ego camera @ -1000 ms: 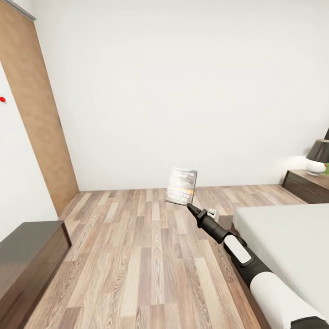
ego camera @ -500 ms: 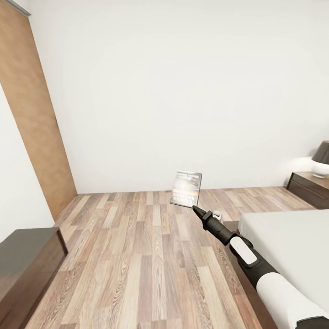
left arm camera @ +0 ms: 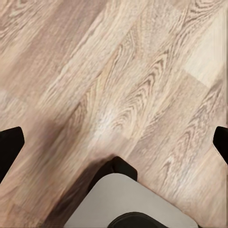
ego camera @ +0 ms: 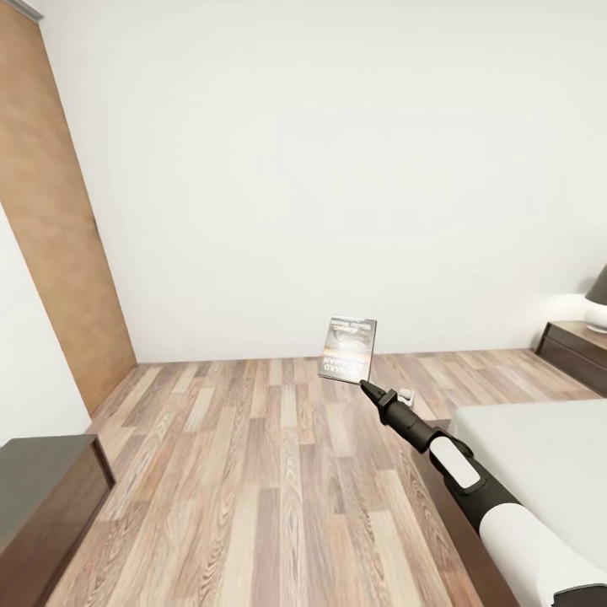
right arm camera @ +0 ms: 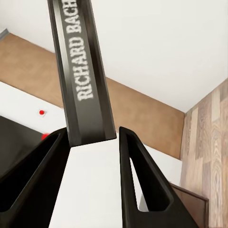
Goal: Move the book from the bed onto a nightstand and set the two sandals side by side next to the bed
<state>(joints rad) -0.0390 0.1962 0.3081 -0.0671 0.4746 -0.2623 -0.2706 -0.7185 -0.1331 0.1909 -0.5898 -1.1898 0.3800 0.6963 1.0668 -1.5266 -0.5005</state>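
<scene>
My right gripper (ego camera: 366,387) is shut on the lower edge of the book (ego camera: 348,350), holding it upright in the air above the wood floor, left of the bed's corner. In the right wrist view the book's spine (right arm camera: 80,71), lettered "RICHARD BACH", stands clamped between the two black fingers (right arm camera: 137,171) of that gripper (right arm camera: 92,137). The bed (ego camera: 539,447), with its grey mattress, lies at the lower right. A nightstand (ego camera: 580,346) stands at the far right against the wall. My left gripper (left arm camera: 114,142) is open, pointing down at bare floor. The sandals are out of view.
A lamp (ego camera: 600,305) sits on the nightstand. A dark glossy bench (ego camera: 42,497) stands at the lower left. A brown wooden door (ego camera: 51,219) runs along the left wall. Wood-plank floor (ego camera: 253,472) spreads between the bench and the bed.
The whole head view has moved forward: the nightstand, lamp and bed have slid toward the right edge. The book stays held upright in my right gripper.
</scene>
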